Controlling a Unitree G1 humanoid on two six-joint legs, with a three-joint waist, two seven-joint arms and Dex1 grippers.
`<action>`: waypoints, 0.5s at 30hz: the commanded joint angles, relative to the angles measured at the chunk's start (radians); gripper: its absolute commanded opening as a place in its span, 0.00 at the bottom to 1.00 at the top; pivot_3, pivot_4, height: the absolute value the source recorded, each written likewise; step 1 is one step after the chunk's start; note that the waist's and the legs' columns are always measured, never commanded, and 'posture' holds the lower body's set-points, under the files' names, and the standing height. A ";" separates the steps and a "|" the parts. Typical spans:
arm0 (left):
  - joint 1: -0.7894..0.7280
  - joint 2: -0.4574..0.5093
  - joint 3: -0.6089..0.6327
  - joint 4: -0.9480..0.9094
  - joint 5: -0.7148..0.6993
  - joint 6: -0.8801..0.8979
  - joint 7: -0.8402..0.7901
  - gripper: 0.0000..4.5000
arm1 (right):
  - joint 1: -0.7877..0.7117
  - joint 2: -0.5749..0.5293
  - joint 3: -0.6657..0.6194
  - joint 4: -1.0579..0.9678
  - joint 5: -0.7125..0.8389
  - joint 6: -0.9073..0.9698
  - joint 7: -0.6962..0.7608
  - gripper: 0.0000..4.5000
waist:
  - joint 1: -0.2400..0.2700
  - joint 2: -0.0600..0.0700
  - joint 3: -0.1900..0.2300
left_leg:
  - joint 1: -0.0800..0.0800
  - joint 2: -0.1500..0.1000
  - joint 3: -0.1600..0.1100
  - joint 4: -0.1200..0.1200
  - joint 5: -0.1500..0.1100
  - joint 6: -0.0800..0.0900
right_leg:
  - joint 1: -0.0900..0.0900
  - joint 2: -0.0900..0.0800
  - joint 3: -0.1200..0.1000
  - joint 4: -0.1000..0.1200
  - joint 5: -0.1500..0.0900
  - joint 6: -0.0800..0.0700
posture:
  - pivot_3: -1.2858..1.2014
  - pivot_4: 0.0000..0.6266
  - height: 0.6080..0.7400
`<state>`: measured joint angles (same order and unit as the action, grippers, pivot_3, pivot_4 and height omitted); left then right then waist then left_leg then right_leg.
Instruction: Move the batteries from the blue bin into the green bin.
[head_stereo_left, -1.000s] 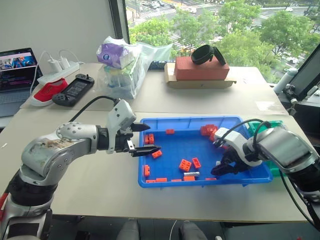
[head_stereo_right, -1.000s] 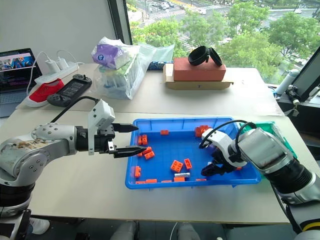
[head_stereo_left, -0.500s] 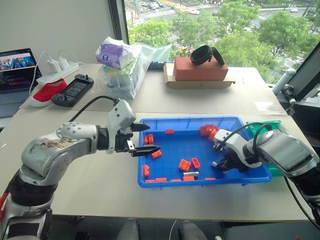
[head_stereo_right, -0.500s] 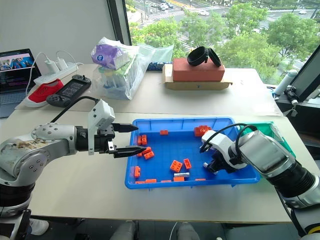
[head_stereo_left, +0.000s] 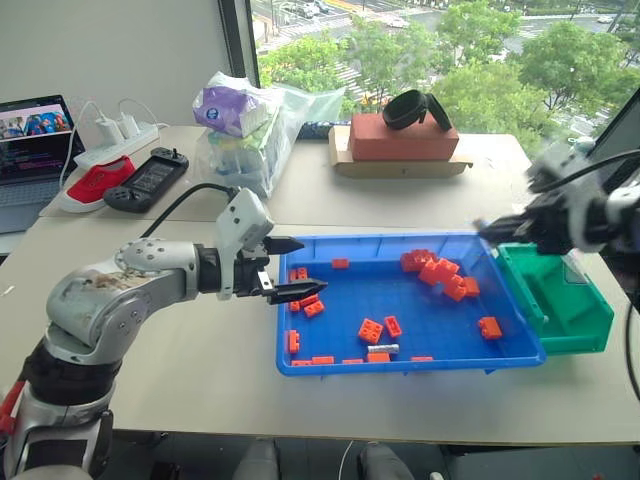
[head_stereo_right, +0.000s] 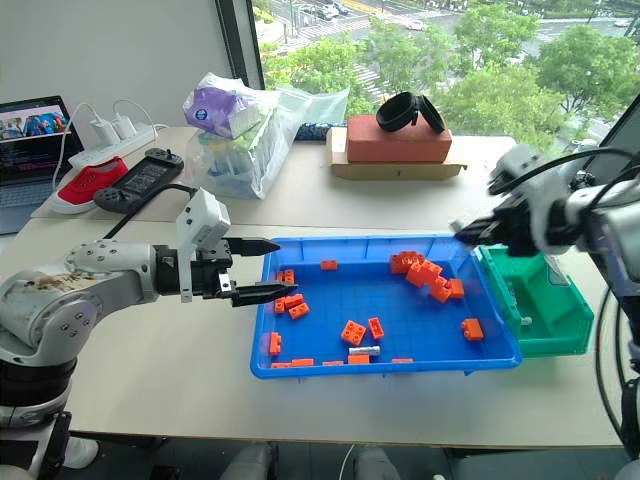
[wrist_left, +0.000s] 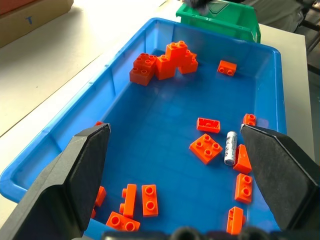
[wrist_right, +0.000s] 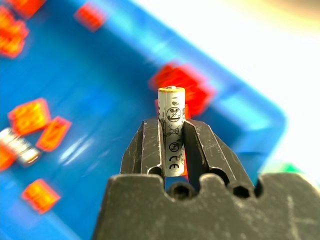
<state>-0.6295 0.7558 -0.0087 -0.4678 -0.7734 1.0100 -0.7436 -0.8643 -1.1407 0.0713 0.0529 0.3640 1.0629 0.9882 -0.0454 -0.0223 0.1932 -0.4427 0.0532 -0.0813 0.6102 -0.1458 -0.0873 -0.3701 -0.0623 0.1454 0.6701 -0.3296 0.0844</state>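
Right wrist view: a battery (wrist_right: 171, 131) is clamped upright between the right gripper (wrist_right: 172, 145) fingers; it is a white-silver cylinder with printed black marks and a yellow band near its top. In the head views that gripper is seen raised over the blue bin (head_stereo_left: 330, 368) at its 2 o'clock corner, just beside the green bin (head_stereo_left: 570, 320). A second silver battery (wrist_left: 230, 147) lies flat in the blue bin near 6 o'clock, among orange bricks (head_stereo_left: 370, 330). Left gripper (head_stereo_left: 290, 266) is held with fingers spread apart at the bin's 9 o'clock rim.
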 joint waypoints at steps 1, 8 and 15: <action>-0.021 -0.009 -0.001 -0.007 0.007 -0.023 -0.008 1.00 | 0.034 -0.039 -0.018 0.095 -0.066 -0.077 -0.019 0.06 | 0.000 0.000 0.000 | 0.000 0.000 0.000 0.000 0.000 0.000 | 0.000 0.000 0.000 0.000 0.000 0.000 | 0.52 0.24 1.00; -0.021 -0.012 -0.007 -0.005 0.018 -0.032 -0.021 1.00 | 0.017 -0.009 0.037 0.271 -0.167 -0.009 -0.083 0.06 | -0.006 0.001 0.000 | 0.000 0.000 0.000 0.000 0.000 0.000 | 0.000 0.000 0.000 0.000 0.000 0.000 | 0.52 0.24 1.00; -0.024 -0.007 -0.009 -0.009 0.033 -0.033 -0.032 1.00 | 0.008 0.023 0.075 0.296 -0.211 0.014 -0.094 0.36 | -0.007 0.001 0.001 | 0.000 0.000 0.000 0.000 0.000 0.000 | 0.000 0.000 0.000 0.000 0.000 0.000 | 0.52 0.24 1.00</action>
<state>-0.6316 0.7413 -0.0239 -0.4567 -0.7459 1.0026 -0.7666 -0.8260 -1.0986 0.1607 0.3645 0.1752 1.0751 0.8948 -0.0525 -0.0210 0.1940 -0.4427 0.0530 -0.0812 0.6097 -0.1457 -0.0875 -0.3702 -0.0624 0.1456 0.6704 -0.3296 0.0844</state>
